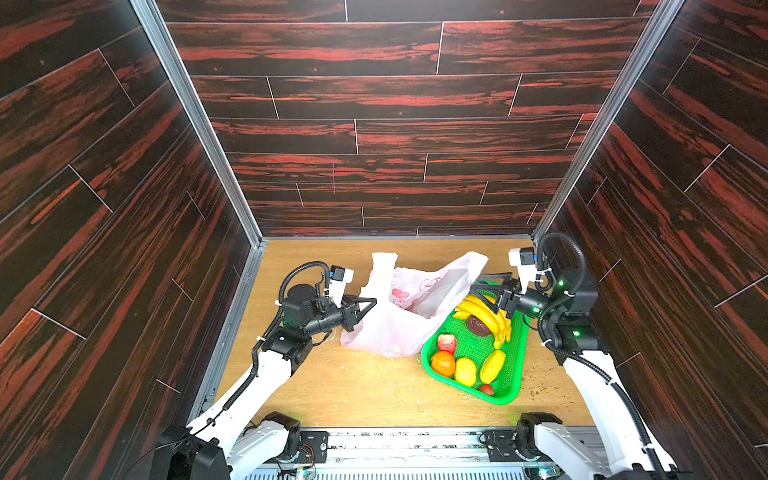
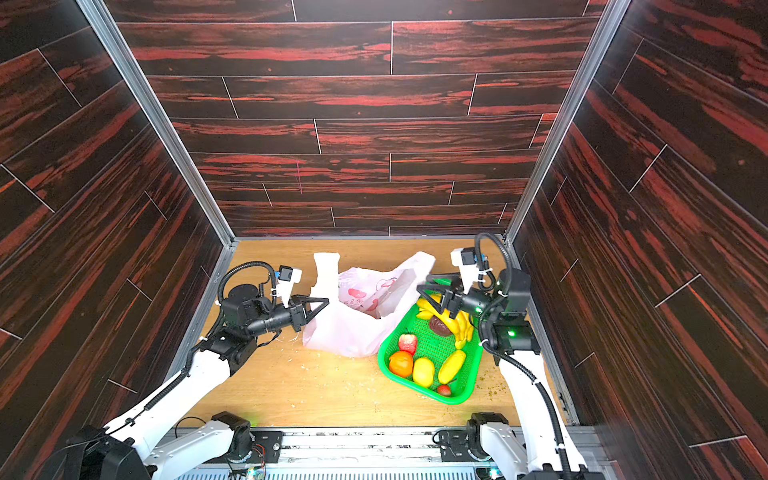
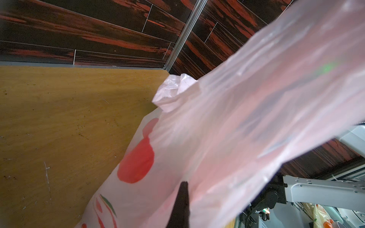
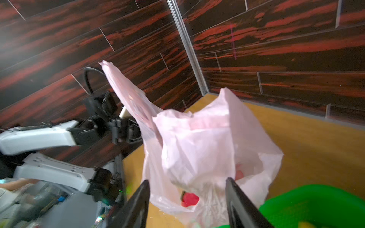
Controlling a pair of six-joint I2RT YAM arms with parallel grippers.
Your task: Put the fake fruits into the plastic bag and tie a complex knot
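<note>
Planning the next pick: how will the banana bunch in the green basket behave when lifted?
The banana bunch looks glossy, so probably slippery. Its bananas seem joined, so it likely lifts as one stiff piece. It appears to touch the dark round fruit, which may roll.

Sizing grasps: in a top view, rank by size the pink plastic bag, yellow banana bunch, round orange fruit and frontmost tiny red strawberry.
pink plastic bag
yellow banana bunch
round orange fruit
tiny red strawberry

Fruits [image 1: 465, 371] x7, bag [image 1: 382, 332] x1, bskt [image 1: 498, 401] x1
</note>
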